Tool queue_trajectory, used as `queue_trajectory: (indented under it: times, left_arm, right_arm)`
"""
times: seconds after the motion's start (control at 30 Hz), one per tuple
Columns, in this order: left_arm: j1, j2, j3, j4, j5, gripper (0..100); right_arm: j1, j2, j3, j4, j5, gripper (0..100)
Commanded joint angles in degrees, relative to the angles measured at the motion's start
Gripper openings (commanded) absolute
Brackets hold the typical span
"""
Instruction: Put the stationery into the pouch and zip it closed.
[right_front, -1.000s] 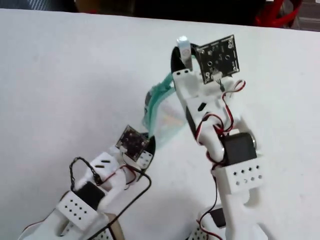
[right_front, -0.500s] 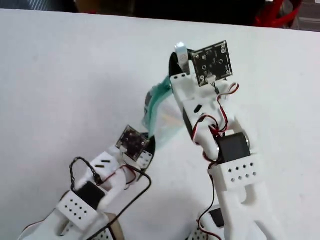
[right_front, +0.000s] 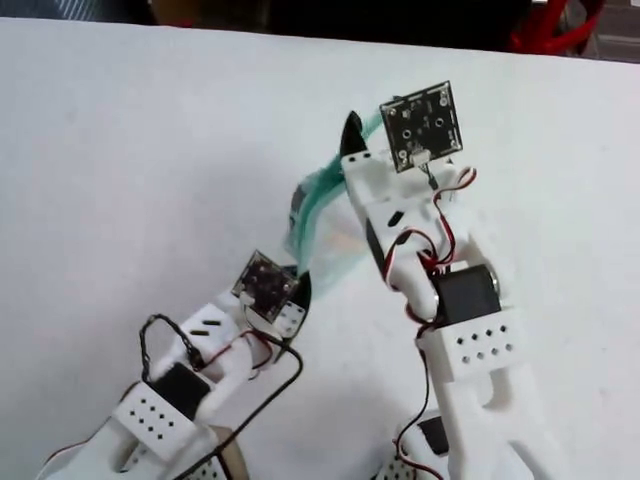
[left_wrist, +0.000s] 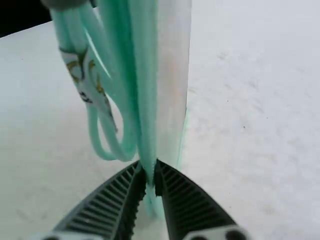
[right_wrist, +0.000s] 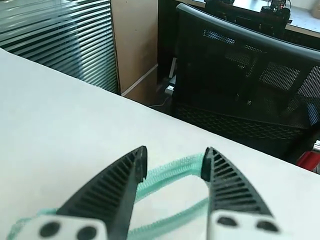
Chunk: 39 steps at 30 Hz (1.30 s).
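pouch (right_front: 320, 220) sits on the worktop (right_front: 130, 150), seemingly soft, light, floppy; left pincer (left_wrist: 150, 181) is clamped on its near edge, right pincer (right_wrist: 174, 162) gapes apart over its open green-rimmed mouth.

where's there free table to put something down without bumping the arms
The widest bare patch is the table left of the pouch, out to its far edge. Another lies right of the right arm. It's crowded in the middle: the left hand clamps the pouch's near end and the open right hand hangs over its green-rimmed mouth.
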Motion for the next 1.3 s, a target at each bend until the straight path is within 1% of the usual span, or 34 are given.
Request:
queue_trajectory:
  times: [0.0, 0.3, 0.37, 0.53, 0.63, 0.77, 0.9, 0.93, 1.07, 1.13, 1.27]
  left_arm:
    - [0.6, -0.4, -0.7, -2.0, -0.3, 2]
    - [0.6, -0.4, -0.7, -2.0, -0.3, 2]
    - [0.6, -0.4, -0.7, -2.0, -0.3, 2]
    - [0.6, -0.4, -0.7, -2.0, -0.3, 2]
    - [0.6, -0.4, -0.7, -2.0, -0.3, 2]
    - [0.6, -0.4, -0.7, -2.0, -0.4, 2]
    - [0.6, -0.4, -0.7, -2.0, -0.4, 2]
    - [0.6, -0.4, -0.7, -2.0, -0.4, 2]
    - [0.6, -0.4, -0.6, -2.0, -0.4, 2]
    - [0.6, -0.4, -0.6, -2.0, -0.4, 2]
    - [0.6, -0.4, -0.6, -2.0, -0.5, 2]
  right_arm:
    - [-0.3, -0.5, -0.6, 0.2, -0.3, 17.0]
    - [-0.3, -0.6, -0.7, 0.3, -0.3, 17.0]
    - [-0.7, -1.5, -1.8, 1.9, -0.3, 17.0]
    - [-5.8, -4.4, -11.3, 12.0, 0.3, 17.0]
    - [-6.6, -3.8, -17.3, 17.1, 0.3, 17.0]
    - [-6.7, 0.4, -24.6, 24.8, 0.4, 17.0]
    - [-8.7, 6.8, -35.2, 36.8, 0.4, 17.0]
    - [-9.5, 8.5, -38.2, 40.2, 1.0, 17.0]
    - [-14.2, 15.3, -48.1, 51.9, 7.9, 17.0]
    - [-14.8, 17.6, -50.5, 54.6, 9.7, 17.0]
    - [-14.8, 19.4, -51.9, 56.1, 9.5, 17.0]
